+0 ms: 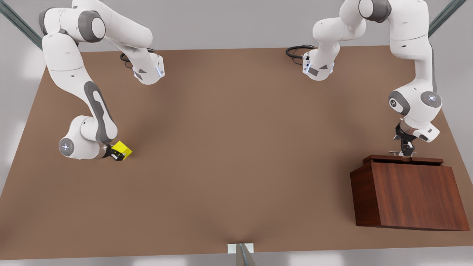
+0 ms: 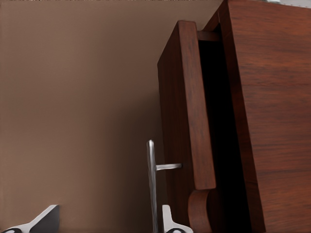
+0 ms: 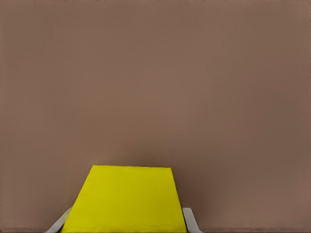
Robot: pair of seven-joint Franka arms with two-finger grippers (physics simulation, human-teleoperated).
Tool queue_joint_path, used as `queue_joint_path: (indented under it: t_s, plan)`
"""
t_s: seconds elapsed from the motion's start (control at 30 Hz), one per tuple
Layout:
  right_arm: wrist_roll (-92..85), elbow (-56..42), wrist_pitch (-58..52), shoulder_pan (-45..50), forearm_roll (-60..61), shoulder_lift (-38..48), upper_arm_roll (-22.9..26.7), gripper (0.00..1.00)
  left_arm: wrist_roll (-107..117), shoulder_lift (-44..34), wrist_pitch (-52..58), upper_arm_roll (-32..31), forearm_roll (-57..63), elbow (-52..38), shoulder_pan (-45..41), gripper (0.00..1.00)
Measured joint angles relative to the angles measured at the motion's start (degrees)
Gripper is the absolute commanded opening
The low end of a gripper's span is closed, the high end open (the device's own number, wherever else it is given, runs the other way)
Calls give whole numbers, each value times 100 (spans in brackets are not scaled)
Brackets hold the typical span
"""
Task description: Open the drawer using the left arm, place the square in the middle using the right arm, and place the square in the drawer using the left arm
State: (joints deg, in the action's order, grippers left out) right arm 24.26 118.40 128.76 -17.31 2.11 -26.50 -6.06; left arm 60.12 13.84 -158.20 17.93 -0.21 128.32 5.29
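The square (image 1: 122, 149) is a small yellow cube near the front view's left, and my right gripper (image 1: 118, 154) is shut on it low over the table. In the right wrist view the square (image 3: 127, 199) sits between the two fingertips of the right gripper (image 3: 124, 226). The drawer (image 1: 402, 160) at the cabinet's top stands slightly pulled out. My left gripper (image 1: 405, 149) hangs at its silver handle (image 1: 401, 152). From the left wrist, the handle (image 2: 151, 174) lies between the spread fingers of the left gripper (image 2: 107, 221), close to one finger, and a dark gap shows behind the drawer front (image 2: 187, 111).
The reddish-brown cabinet (image 1: 414, 192) stands at the front view's right near the table's edge. Bare brown tabletop (image 1: 236, 147) stretches between the two arms. A metal post (image 1: 242, 255) rises at the middle of the near edge.
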Motion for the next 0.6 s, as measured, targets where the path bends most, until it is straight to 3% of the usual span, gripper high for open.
queue_joint_path:
  t_s: [0.43,0.6]
  plan:
    - [31,-396,-585,322,38,533,-137,70,-17,-249,501,18,43,123,35,100]
    - [1635,-1368,-1757,364,48,659,-1326,70,-18,-408,746,18,45,122,33,100]
